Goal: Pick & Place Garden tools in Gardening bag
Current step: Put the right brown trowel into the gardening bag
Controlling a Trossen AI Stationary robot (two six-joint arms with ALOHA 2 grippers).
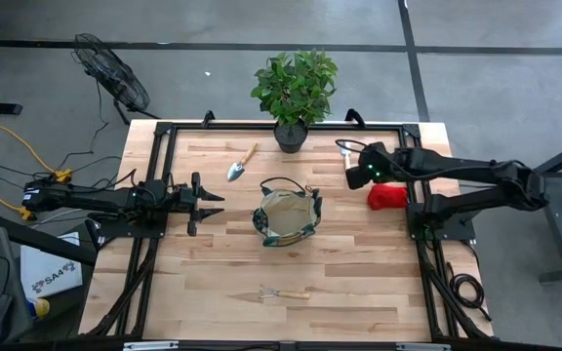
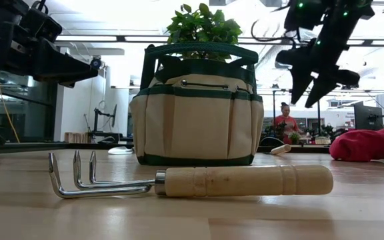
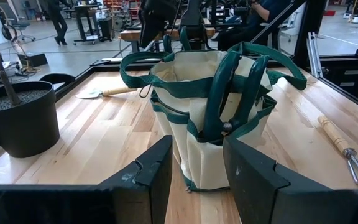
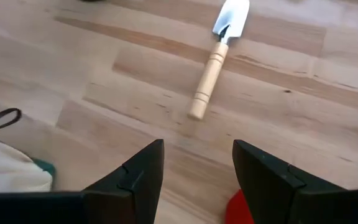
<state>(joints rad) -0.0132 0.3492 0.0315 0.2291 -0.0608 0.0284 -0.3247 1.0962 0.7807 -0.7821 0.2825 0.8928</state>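
Gardening bag [image 1: 287,218] stood mid-frame, hand fork [image 1: 283,292] below it, trowel [image 1: 240,163] upper left; left gripper [image 1: 210,203] gaped empty beside it, right gripper [image 1: 351,164] hung parted, empty, above red bundle [image 1: 386,196].

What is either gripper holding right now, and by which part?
Nothing. The left gripper and the right gripper both stand open with nothing between their fingers.

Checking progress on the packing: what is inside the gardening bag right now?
From above, the gardening bag shows only pale lining, with no tool visible inside. Its green handles lie along the rim and its bottom is partly shaded, so something small there could be covered.
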